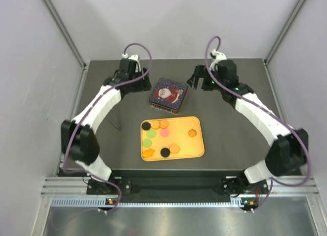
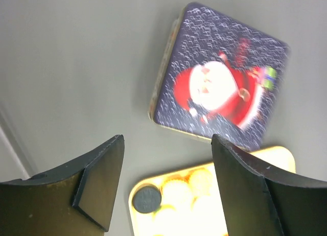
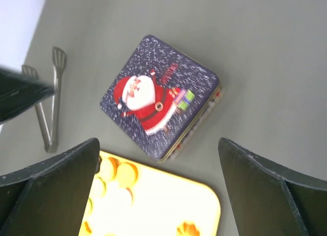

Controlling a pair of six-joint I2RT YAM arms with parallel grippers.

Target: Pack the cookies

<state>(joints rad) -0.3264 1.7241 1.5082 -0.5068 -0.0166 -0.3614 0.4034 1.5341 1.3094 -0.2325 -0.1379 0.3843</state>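
left fingers (image 2: pixel 97 180) apart, empty | right fingers (image 3: pixel 255 185) apart, empty | Santa tin (image 2: pixel 219 77) closed — just beyond both | cookies (image 1: pixel 164 133) on yellow tray (image 1: pixel 189 148) — nearer side

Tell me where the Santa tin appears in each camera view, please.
Top external: Santa tin at centre, just beyond the yellow tray.
Left wrist: tin upper right, tray below it.
Right wrist: tin at centre, tray below it.
Shared landmark: the yellow tray.
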